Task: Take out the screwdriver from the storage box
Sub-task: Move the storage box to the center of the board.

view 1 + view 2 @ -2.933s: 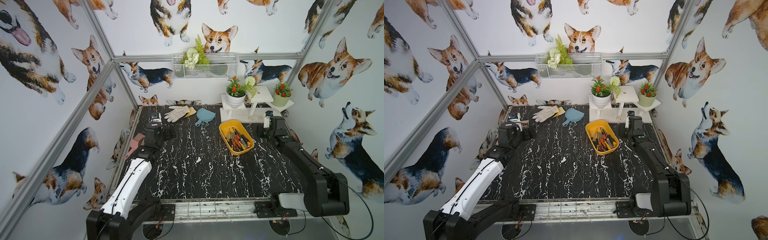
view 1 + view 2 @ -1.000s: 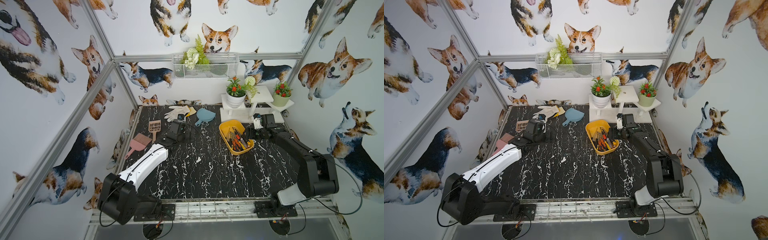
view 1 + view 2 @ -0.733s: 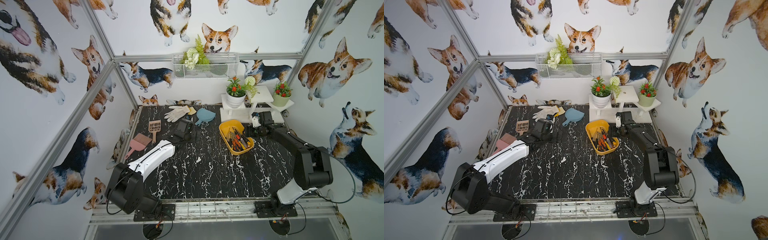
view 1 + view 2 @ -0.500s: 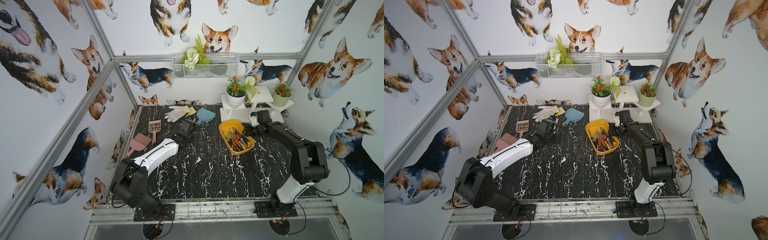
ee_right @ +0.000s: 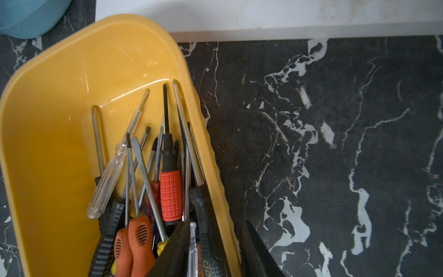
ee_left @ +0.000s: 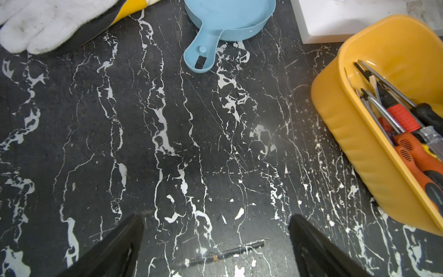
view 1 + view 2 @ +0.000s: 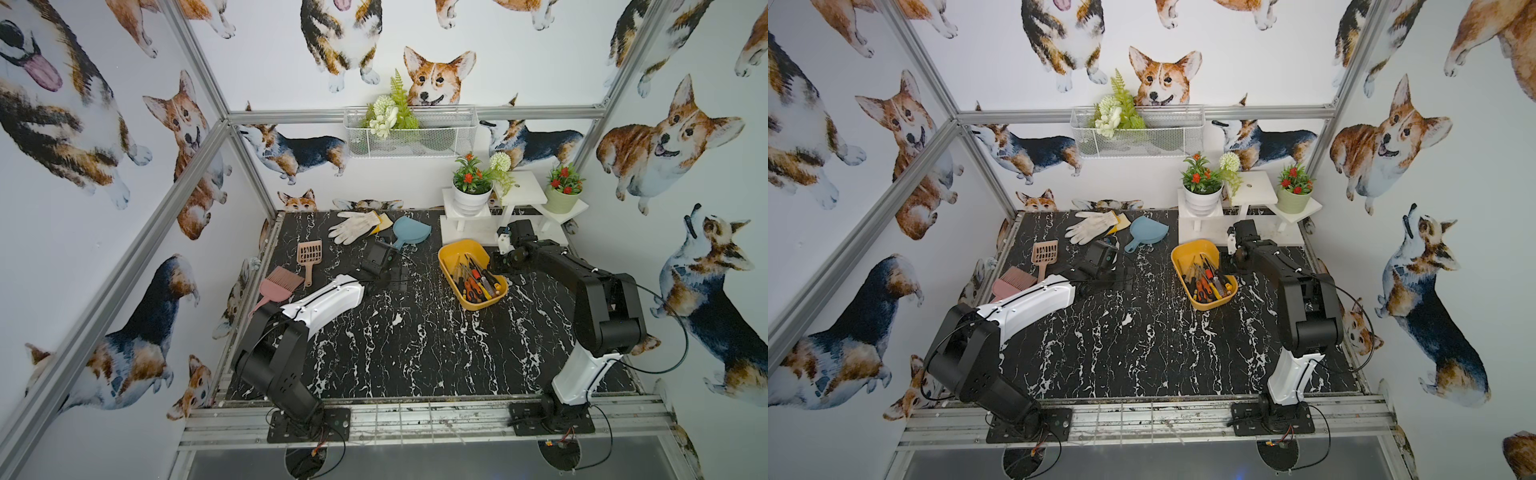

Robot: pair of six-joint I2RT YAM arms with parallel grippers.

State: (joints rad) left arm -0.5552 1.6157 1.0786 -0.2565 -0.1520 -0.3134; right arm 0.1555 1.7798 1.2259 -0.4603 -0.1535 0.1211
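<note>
1. You are at the grasp step, and nothing is out yet. Every screwdriver (image 5: 170,191) lies in the box (image 5: 60,108), which sits at the back right of the table (image 7: 415,340) with the handles bunched at its near end.
2. Your right gripper (image 5: 215,224) sits astride the box's right wall, one finger inside among the handles and the other outside over the table. The wall and a black handle (image 5: 202,206) lie between the fingers. The fingers stand partly apart, and I cannot tell whether they pinch anything.
3. Your left gripper (image 6: 215,230) is spread wide and empty, low over bare table well left of the box.
4. The next move likely depends on your aim.
   - To lift the black-handled tool, bring the outer finger inside the wall first, or you will clamp plastic along with it.
   - To only steady the box, close on the wall and bring the left gripper across for a handle lying on top.
</note>
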